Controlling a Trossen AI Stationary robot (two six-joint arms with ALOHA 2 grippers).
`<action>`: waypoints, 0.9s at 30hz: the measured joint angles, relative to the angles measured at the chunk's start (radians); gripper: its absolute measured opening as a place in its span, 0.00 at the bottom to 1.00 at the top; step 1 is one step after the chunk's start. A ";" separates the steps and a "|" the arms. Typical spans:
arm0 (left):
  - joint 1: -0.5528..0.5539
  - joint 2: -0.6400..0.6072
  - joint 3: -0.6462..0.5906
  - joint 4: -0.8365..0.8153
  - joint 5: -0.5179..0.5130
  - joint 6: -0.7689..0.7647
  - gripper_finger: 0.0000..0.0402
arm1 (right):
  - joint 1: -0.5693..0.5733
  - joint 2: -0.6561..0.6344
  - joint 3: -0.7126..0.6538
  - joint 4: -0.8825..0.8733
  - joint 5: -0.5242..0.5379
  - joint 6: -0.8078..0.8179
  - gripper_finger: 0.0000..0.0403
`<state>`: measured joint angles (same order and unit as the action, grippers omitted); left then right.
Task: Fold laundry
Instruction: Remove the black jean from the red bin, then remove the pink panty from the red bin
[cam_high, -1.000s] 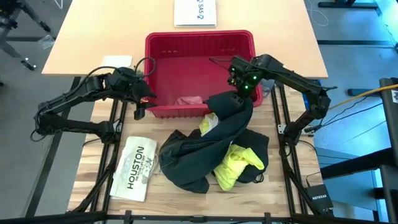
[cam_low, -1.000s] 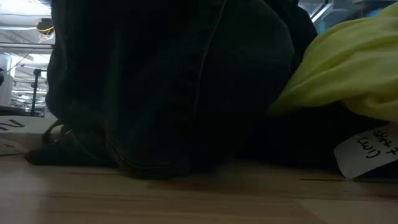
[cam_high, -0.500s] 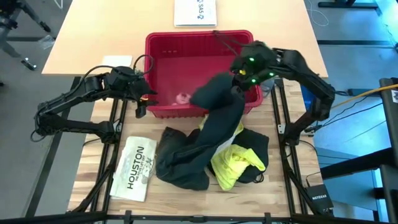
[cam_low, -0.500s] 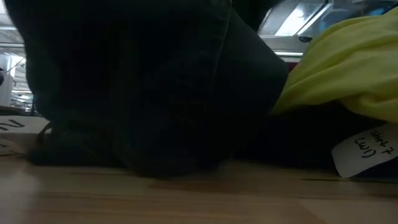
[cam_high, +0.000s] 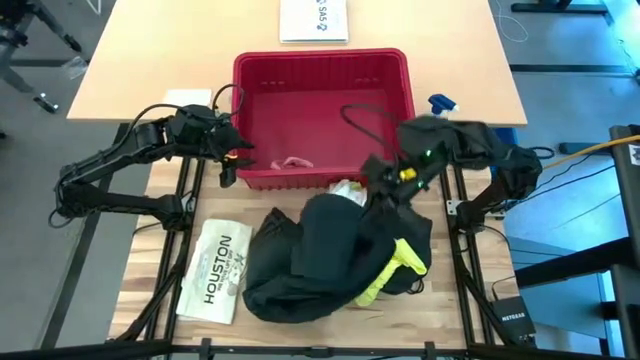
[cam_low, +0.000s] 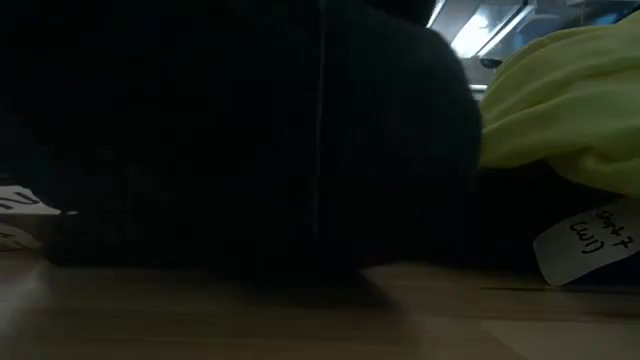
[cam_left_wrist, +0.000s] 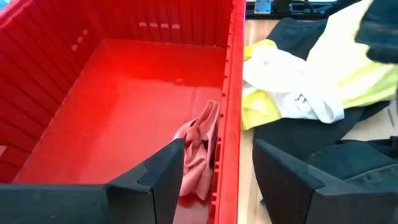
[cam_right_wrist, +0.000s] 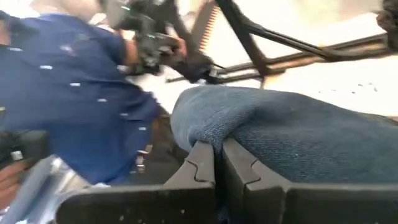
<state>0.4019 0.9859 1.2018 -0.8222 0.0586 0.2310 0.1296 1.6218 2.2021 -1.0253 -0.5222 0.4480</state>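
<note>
We list, from the left side across:

- Left gripper (cam_high: 226, 163): arm bent at the elbow along the tabletop's left edge, its fingers (cam_left_wrist: 163, 176) spread apart and holding nothing, hovering above the near wall of the red plastic basket (cam_high: 258, 180) at its left corner.
- Flat white item printed "HOUSTON" (cam_high: 218, 270): lying at the tabletop's front left.
- Small pink cloth (cam_left_wrist: 198, 149): crumpled inside the basket, against its near wall.
- Large dark denim trousers (cam_high: 315, 262): heaped at the front centre of the tabletop.
- Small white cloth (cam_left_wrist: 292, 87): on the heap just outside the basket's near wall.
- Bright yellow T-shirt (cam_high: 400, 262): mostly under the trousers, showing at their right side.
- Right gripper (cam_high: 390, 183): arm folded low from the right edge, fingers clenched on a fold of the trousers just in front of the basket's right corner.
</note>
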 joint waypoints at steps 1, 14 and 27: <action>0.000 0.000 0.000 0.001 0.000 0.000 0.45 | 0.004 0.006 -0.009 -0.015 0.033 0.000 0.00; -0.003 0.000 0.000 -0.007 0.000 -0.036 0.45 | -0.076 0.194 -0.243 -0.068 0.045 -0.071 0.06; -0.002 0.000 0.000 -0.058 0.000 -0.052 0.45 | -0.226 0.187 -0.268 0.380 -0.314 0.051 0.46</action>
<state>0.4000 0.9859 1.2018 -0.8806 0.0589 0.1792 -0.0963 1.8089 1.9337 -0.6457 -0.8359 0.4989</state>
